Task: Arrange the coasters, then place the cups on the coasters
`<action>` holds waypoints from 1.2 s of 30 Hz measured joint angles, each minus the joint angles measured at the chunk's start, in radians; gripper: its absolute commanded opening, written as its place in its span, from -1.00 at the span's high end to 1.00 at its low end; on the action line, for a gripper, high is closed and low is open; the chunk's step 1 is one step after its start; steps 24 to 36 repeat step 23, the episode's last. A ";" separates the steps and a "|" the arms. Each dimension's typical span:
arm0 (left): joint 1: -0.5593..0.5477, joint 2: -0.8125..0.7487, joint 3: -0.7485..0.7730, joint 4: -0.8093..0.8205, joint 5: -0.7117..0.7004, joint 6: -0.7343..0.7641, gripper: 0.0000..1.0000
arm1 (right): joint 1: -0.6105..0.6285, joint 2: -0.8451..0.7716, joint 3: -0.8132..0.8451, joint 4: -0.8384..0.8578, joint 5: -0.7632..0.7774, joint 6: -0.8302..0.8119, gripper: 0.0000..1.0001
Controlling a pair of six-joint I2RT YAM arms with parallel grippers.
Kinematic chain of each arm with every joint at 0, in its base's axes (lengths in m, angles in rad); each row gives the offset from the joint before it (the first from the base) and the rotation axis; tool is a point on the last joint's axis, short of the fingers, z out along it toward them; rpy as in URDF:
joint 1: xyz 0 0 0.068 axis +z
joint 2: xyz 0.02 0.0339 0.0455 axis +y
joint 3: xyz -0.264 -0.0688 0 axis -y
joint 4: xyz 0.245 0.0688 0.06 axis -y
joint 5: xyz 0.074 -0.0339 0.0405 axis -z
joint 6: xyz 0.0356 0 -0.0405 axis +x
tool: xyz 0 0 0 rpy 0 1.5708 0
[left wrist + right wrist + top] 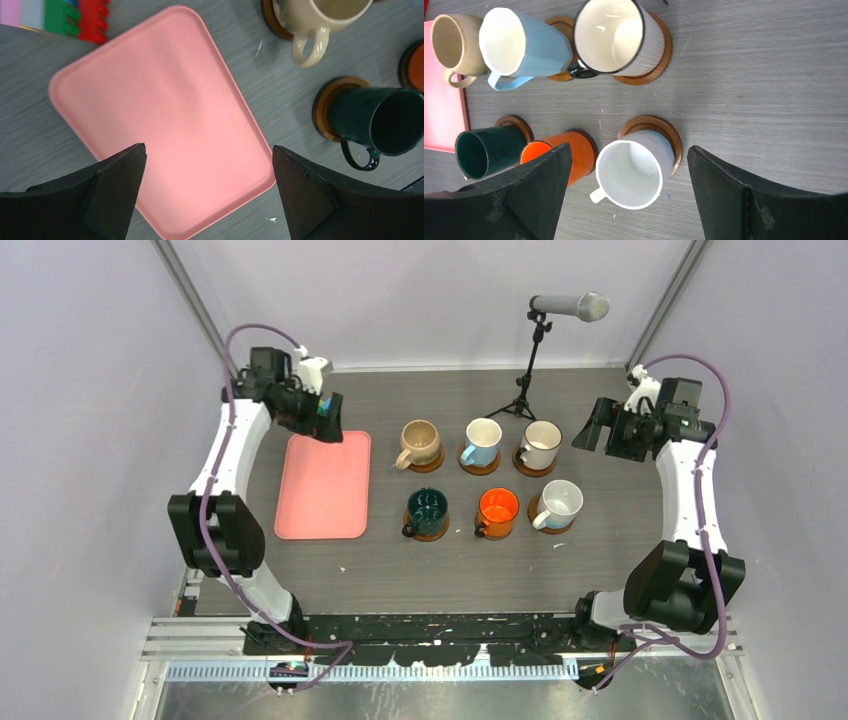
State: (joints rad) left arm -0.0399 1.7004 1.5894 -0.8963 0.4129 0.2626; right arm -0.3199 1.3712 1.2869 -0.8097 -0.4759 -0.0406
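Note:
Several mugs stand in two rows, each on a brown coaster. The back row is the beige mug (418,443), the light blue mug (482,441) and the cream mug (541,444). The front row is the dark green mug (427,510), the orange mug (497,510) and the white mug (557,504). My left gripper (209,150) hangs open and empty above the pink tray (165,100), left of the mugs. Open and empty too, my right gripper (628,147) hovers high over the bare table, right of the cream mug.
The pink tray (324,485) lies left of the mugs. A microphone on a tripod (530,360) stands behind the back row. Coloured toy blocks (75,17) sit past the tray's far corner. Grey walls close in both sides.

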 measured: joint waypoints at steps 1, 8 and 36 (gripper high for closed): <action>0.014 -0.008 0.032 -0.019 0.007 -0.001 -0.99 | 0.012 0.004 0.009 -0.001 0.000 -0.003 -0.79; 0.132 -0.093 0.040 -0.047 0.040 -0.026 -0.99 | 0.198 0.021 0.021 -0.002 0.050 0.000 -0.80; 0.153 -0.189 -0.225 0.055 -0.065 -0.186 -0.99 | 0.290 0.023 -0.061 0.042 0.120 0.021 -0.79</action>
